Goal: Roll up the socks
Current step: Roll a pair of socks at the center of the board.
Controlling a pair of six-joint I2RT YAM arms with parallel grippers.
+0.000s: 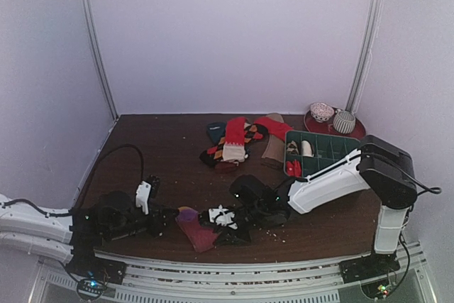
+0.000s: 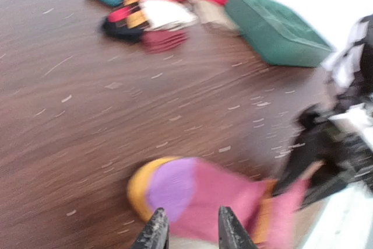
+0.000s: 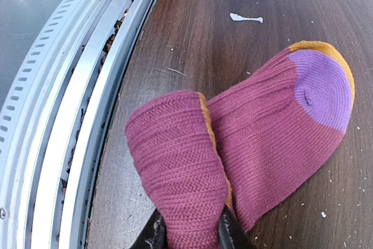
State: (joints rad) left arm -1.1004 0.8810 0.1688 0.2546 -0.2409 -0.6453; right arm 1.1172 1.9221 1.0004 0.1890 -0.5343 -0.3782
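Note:
A magenta sock with a purple toe and orange trim lies near the table's front edge. It also shows in the right wrist view and, blurred, in the left wrist view. My right gripper is shut on the sock's cuff end, which is folded over onto the sock's body; in the top view the gripper sits at the sock's right end. My left gripper is open, its fingertips just short of the purple toe; in the top view it is left of the sock.
A pile of red, black and patterned socks lies mid-table. A green divided tray stands right of it, with a red plate holding rolled socks behind. A metal rail runs along the near edge.

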